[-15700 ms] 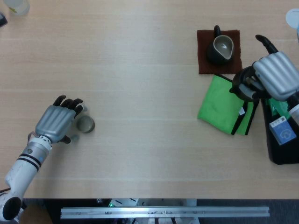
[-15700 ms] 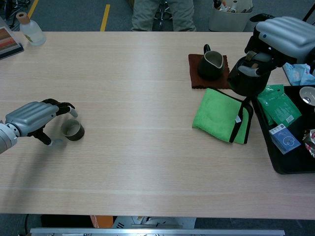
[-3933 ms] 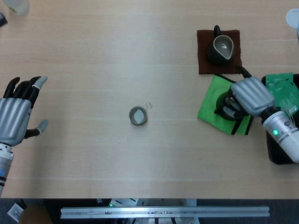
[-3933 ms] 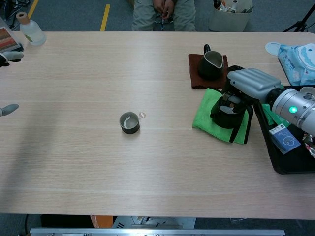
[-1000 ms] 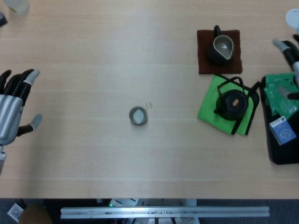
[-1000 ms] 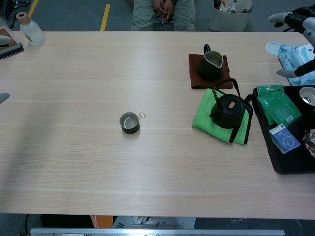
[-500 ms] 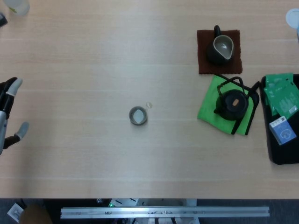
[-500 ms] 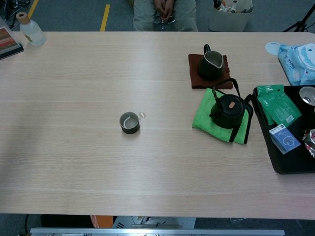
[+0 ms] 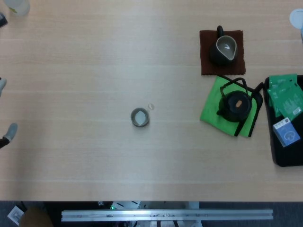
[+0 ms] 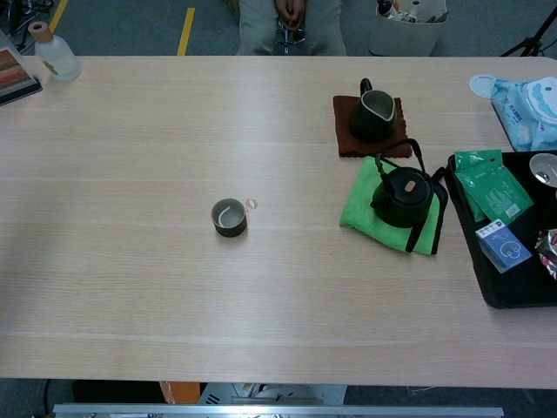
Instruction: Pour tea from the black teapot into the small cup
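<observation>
Fingertips of left hand (image 9: pixel 5 130) just visible at desk (image 9: pixel 94 61) left edge, spread apart, holding nothing. Small cup (image 10: pixel 229 217) mid-desk, pale liquid inside: pour looks done. Black teapot (image 10: pixel 402 198) upright on green cloth (image 10: pixel 374 205), well apart from cup. Right hand out of sight.

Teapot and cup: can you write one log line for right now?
teapot: on green cloth, set down | cup: mid-table, has liquid | left hand: at table edge, holding nothing | right hand: unseen
</observation>
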You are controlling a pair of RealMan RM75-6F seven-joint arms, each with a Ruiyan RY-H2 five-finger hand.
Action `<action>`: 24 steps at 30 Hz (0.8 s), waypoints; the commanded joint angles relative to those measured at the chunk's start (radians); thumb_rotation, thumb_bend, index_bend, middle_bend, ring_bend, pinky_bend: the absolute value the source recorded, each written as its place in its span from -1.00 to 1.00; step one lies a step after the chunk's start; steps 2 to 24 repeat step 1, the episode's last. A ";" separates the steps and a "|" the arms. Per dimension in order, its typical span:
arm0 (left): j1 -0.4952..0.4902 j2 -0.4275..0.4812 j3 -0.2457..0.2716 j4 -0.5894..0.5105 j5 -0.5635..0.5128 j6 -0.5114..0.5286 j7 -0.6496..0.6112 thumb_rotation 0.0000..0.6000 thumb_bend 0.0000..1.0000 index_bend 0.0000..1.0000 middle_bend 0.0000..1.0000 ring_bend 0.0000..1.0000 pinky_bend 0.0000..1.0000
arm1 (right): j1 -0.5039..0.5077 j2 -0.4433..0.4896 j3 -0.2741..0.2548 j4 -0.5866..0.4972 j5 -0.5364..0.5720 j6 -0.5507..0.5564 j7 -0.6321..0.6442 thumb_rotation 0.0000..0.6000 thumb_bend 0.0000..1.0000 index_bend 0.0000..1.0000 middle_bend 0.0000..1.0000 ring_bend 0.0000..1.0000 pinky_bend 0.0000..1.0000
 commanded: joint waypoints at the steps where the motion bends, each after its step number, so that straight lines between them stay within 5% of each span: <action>1: 0.002 0.004 -0.002 -0.002 -0.003 -0.001 0.002 1.00 -0.49 -0.96 -0.79 -0.72 -0.85 | -0.001 0.002 0.003 -0.004 -0.003 -0.007 0.002 1.00 -0.65 -0.73 -0.58 -0.85 -1.00; 24: 0.002 0.004 -0.002 -0.002 -0.003 -0.001 0.002 1.00 -0.49 -0.96 -0.79 -0.72 -0.85 | -0.001 0.002 0.003 -0.004 -0.003 -0.007 0.002 1.00 -0.65 -0.73 -0.58 -0.85 -1.00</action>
